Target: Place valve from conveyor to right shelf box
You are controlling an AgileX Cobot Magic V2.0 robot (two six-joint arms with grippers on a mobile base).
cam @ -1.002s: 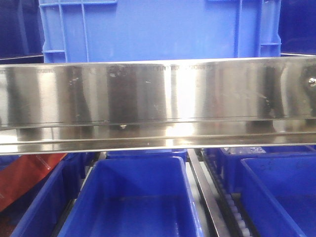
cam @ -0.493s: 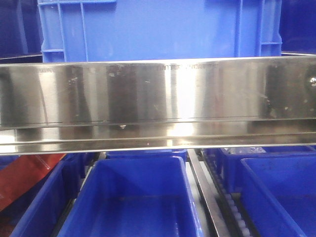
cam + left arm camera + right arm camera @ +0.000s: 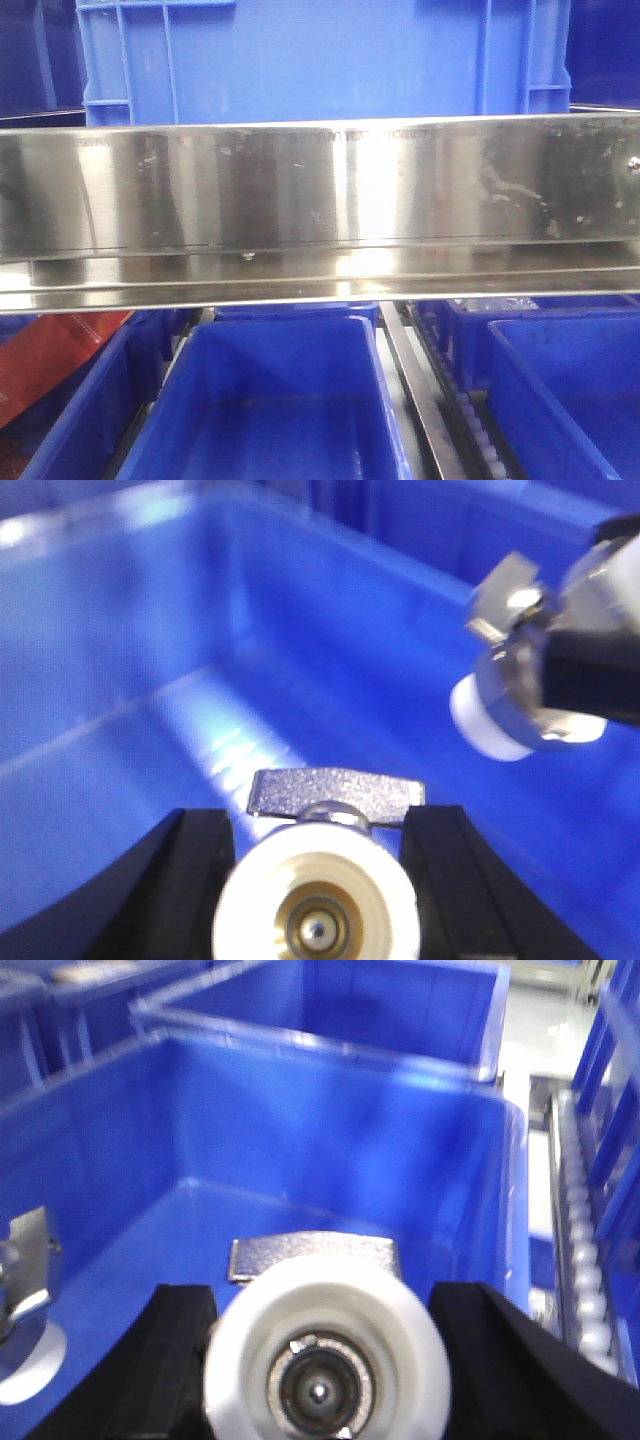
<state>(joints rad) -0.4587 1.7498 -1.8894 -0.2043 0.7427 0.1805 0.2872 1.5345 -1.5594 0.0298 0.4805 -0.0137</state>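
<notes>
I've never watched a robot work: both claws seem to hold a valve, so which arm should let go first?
Right, narrowly, I'd guess. The right gripper holds its valve over the middle of the blue box; the left gripper's valve hangs nearer a wall.

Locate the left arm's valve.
Left wrist view, bottom centre: the valve sits in the left gripper over the blue box, with a second valve upper right.

There are two silver metal valves with white round caps, one large blue plastic crate, one shiny steel beam and at least three open blue plastic bins.
</notes>
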